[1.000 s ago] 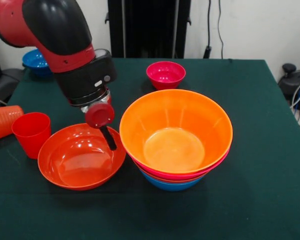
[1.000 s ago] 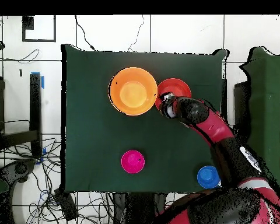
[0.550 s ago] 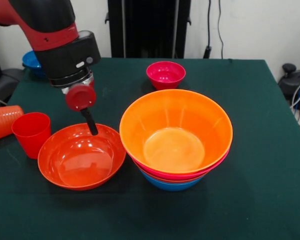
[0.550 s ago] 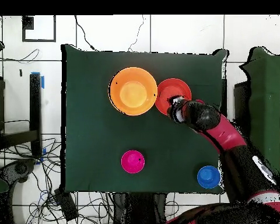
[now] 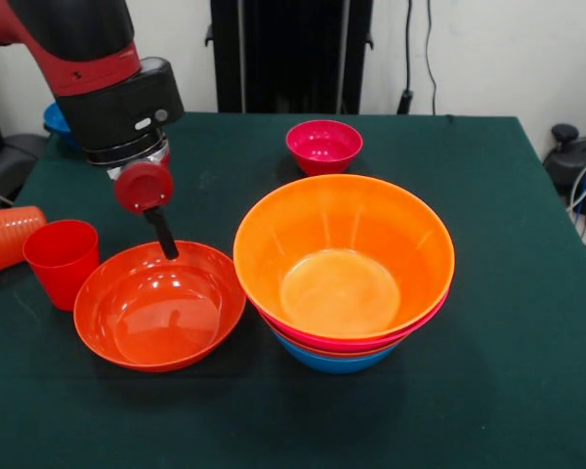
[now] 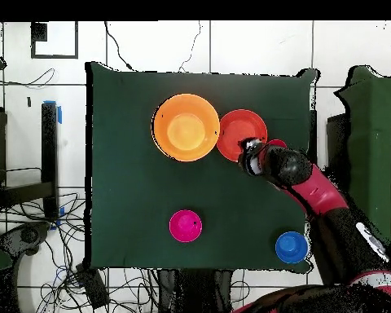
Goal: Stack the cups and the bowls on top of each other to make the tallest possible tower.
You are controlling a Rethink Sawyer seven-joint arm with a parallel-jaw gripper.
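Orange ribbed plastic cup (image 5: 5,237) and smooth red cup (image 5: 61,258) show clearly only from the front, the arm hiding all but part of the red one overhead, beside the wide red-orange bowl (image 5: 159,305) under the gripper (image 5: 163,237), whose jaws I cannot tell, left of the nested bowl tower (image 5: 344,269).

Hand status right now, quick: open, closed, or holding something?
Hand: cannot tell if it is open or closed; nothing seen in it, tip over the far rim of the red bowl.
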